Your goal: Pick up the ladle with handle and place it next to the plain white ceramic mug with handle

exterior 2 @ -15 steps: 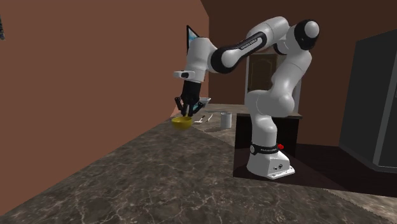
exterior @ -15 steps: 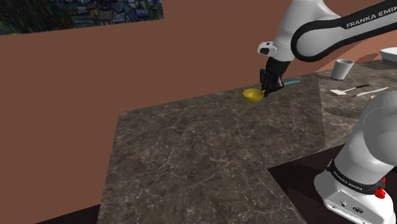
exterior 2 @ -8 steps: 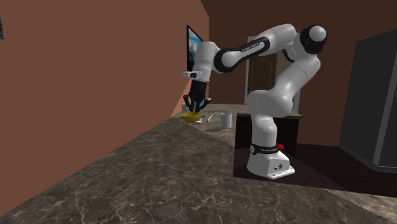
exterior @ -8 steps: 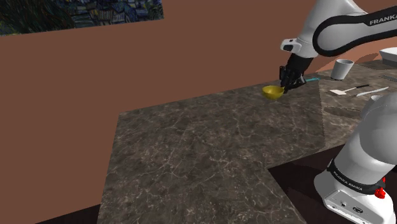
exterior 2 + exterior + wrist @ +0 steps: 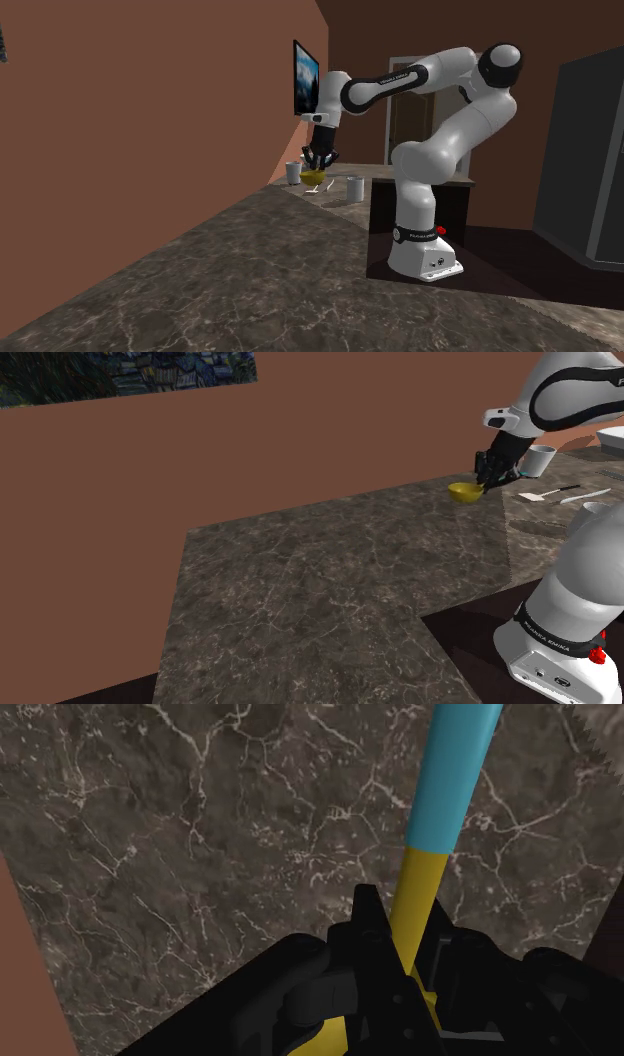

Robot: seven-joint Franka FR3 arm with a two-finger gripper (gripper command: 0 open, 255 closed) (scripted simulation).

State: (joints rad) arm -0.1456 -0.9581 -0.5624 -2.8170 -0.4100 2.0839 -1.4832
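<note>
At the far edge of the dark marbled counter (image 5: 330,582), close to the brown wall (image 5: 250,452), the ladle (image 5: 464,492) hangs in the black gripper (image 5: 492,470). Its long axis lies nearly level and runs along the wall. The yellow bowl, open side up, is at the end toward the shoulder view's left, and the cyan handle end points toward that view's right, at the white mug (image 5: 541,460). The bowl seems to ride just above the stone, though the angle makes that hard to confirm.

In the wrist view the two fingers (image 5: 365,919) are closed on the yellow part of the shaft, just short of where it turns cyan, and the rest of the handle runs straight out beyond them over the counter.

The white arm reaches out from its stand (image 5: 555,652), with the forearm roughly level and the hand turned down over the counter. From the second exterior view the gripper hangs just beside the mug by the wall, with the ladle's bowl below it. A second mug (image 5: 354,187) stands nearer the stand, and two pale utensils (image 5: 545,494) lie on the counter past the ladle.
</note>
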